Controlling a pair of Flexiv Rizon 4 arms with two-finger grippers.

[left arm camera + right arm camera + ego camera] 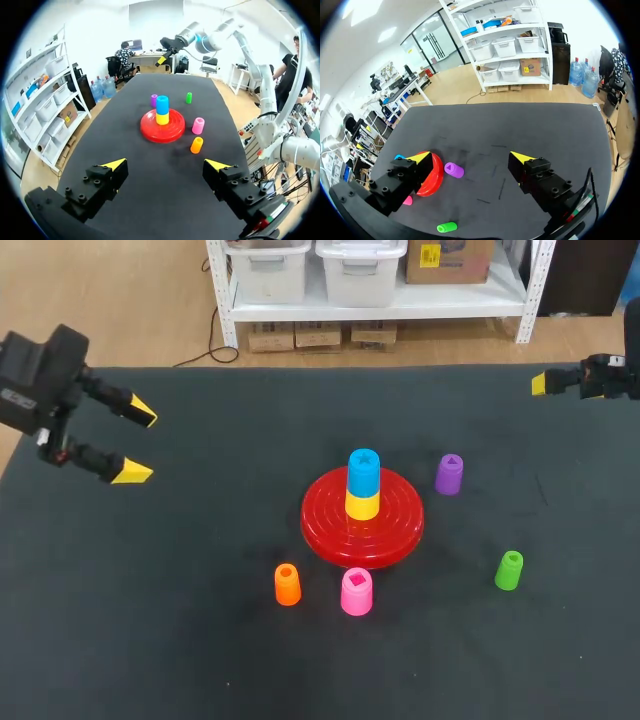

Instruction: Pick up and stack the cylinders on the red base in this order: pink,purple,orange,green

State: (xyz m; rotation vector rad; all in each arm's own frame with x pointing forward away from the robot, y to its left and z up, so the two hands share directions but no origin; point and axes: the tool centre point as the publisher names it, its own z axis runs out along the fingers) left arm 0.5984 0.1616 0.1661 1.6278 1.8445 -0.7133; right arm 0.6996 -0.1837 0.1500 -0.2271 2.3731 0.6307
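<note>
Though your right gripper [548, 383] is cut off at two o'clock, fingers spread, empty, left gripper [138, 442] at ten o'clock likewise.

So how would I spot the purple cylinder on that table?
Find the big red base in the middle of the dark table. The purple cylinder stands upright just off its rim on the robot's right. It is the only purple piece; the green cylinder on that side stands nearer the robot.
</note>
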